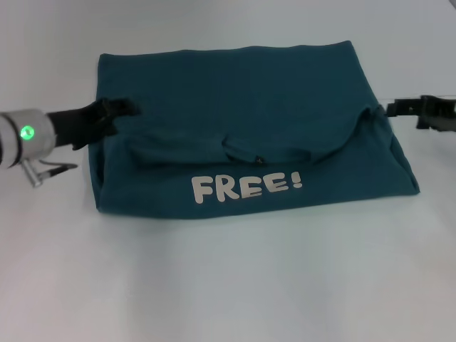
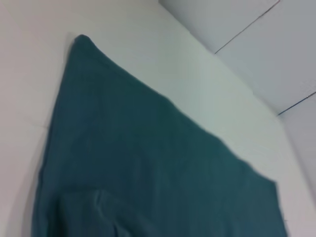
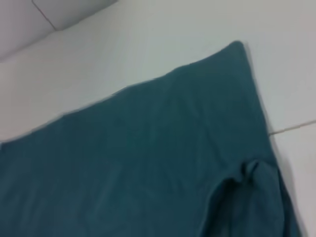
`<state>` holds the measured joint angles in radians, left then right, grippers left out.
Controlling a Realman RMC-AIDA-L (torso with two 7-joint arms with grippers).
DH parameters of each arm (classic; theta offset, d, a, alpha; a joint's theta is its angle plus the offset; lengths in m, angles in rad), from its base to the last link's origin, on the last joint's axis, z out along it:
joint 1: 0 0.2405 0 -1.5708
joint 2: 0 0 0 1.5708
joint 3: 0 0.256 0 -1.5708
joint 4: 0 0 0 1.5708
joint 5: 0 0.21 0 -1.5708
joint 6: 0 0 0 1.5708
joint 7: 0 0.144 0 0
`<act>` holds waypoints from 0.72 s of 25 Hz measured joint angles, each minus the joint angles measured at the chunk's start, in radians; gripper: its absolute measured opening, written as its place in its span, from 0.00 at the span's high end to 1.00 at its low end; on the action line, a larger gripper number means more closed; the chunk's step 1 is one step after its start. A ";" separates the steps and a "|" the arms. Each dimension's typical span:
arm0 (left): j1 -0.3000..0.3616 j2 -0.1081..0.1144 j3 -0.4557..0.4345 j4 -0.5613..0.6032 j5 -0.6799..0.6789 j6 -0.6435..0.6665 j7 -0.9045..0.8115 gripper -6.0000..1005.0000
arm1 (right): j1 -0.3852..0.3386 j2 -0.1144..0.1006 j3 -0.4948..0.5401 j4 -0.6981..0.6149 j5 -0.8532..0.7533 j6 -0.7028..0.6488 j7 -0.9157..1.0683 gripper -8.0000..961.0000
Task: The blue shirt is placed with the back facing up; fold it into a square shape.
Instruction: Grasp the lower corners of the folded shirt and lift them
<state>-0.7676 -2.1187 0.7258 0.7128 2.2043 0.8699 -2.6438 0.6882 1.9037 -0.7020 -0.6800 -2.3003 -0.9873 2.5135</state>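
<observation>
The blue shirt (image 1: 246, 107) is seen lying on the white table (image 1: 228, 285), folded into a wide, nearly rectangular shape. The near part is folded up over the rest, and the white word "FREE!" (image 1: 247, 186) is shown on that near flap, so the shirt is not plain. Soft bumps and folds are seen along the top edge of the flap.

The left gripper (image 1: 121, 108) is seen at the shirt's left edge, just above the left end of the flap. Its black tip lies right at the cloth, over the edge. Whether its fingers are spread or pressed together cannot be told. A green light (image 1: 27, 132) is lit on the left wrist (image 1: 25, 137).

The right gripper (image 1: 399, 108) is seen at the shirt's right edge, just beside the raised right corner of the flap. It cannot be told if it touches the cloth, but its fingers are spread.

In the 2 wrist views only the shirt (image 2: 148, 168) (image 3: 138, 168) and the table (image 2: 197, 74) (image 3: 148, 44) are shown.
</observation>
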 joint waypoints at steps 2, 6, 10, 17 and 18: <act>0.059 -0.004 -0.001 0.031 -0.077 0.055 0.024 0.36 | -0.070 0.032 0.032 -0.075 0.063 -0.060 -0.012 0.27; 0.140 0.004 -0.007 0.032 -0.166 0.144 0.052 0.37 | -0.200 0.066 0.087 -0.113 0.284 -0.214 -0.140 0.14; 0.186 0.001 -0.037 0.025 -0.175 0.196 0.091 0.37 | -0.260 0.056 0.134 -0.028 0.443 -0.372 -0.248 0.15; 0.198 0.009 -0.069 -0.032 -0.151 0.176 0.158 0.37 | -0.283 0.031 0.154 0.070 0.468 -0.487 -0.313 0.17; 0.196 0.009 -0.068 -0.038 -0.144 0.158 0.158 0.37 | -0.283 0.031 0.153 0.071 0.468 -0.488 -0.317 0.17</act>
<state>-0.5719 -2.1093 0.6582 0.6751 2.0605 1.0283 -2.4853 0.4052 1.9345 -0.5487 -0.6091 -1.8320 -1.4751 2.1965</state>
